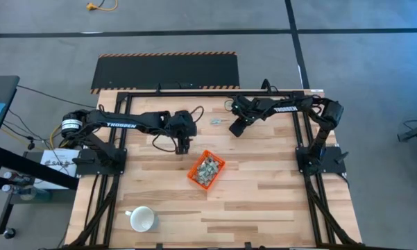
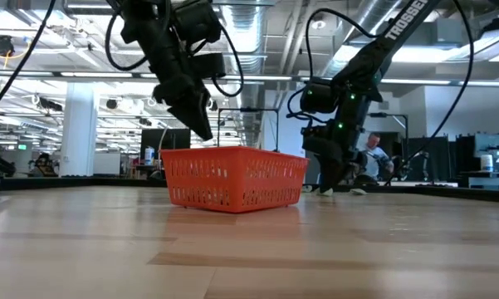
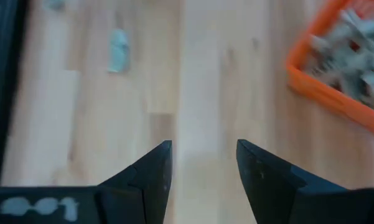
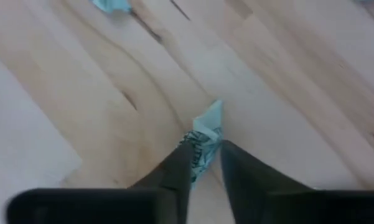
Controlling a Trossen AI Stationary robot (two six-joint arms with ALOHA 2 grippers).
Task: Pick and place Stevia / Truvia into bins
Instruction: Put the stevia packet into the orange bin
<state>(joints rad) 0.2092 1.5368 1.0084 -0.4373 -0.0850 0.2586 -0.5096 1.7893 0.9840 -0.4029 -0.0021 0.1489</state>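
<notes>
The orange bin (image 1: 206, 169) stands mid-table and holds several pale green and white sachets (image 1: 208, 167); it also shows in the low view (image 2: 232, 178) and the left wrist view (image 3: 327, 87). My left gripper (image 1: 182, 146) hangs open over bare wood just left of the bin, with its fingertips (image 3: 202, 165) apart. A loose sachet (image 3: 118, 51) lies flat on the wood beyond it. My right gripper (image 1: 236, 128) is toward the far side of the table, closing on one sachet (image 4: 210, 121). Loose sachets (image 1: 215, 121) lie next to it, and one (image 4: 112, 5) shows in the right wrist view. My right gripper (image 4: 205, 158) is still closing its two fingertips around one pale green sachet. The sachet's free corner (image 4: 215, 111) sticks out past the tips. The fingers slant down at the tabletop. I cannot tell whether the sachet is clear of the wood.
A white mug (image 1: 142, 219) lies near the table's near-left corner. A black mat with a striped edge (image 1: 166, 69) lies beyond the far edge. Both arm bases stand on black frames at the table's left (image 1: 97, 160) and right (image 1: 319, 156) sides. Bare wood stretches right of the bin.
</notes>
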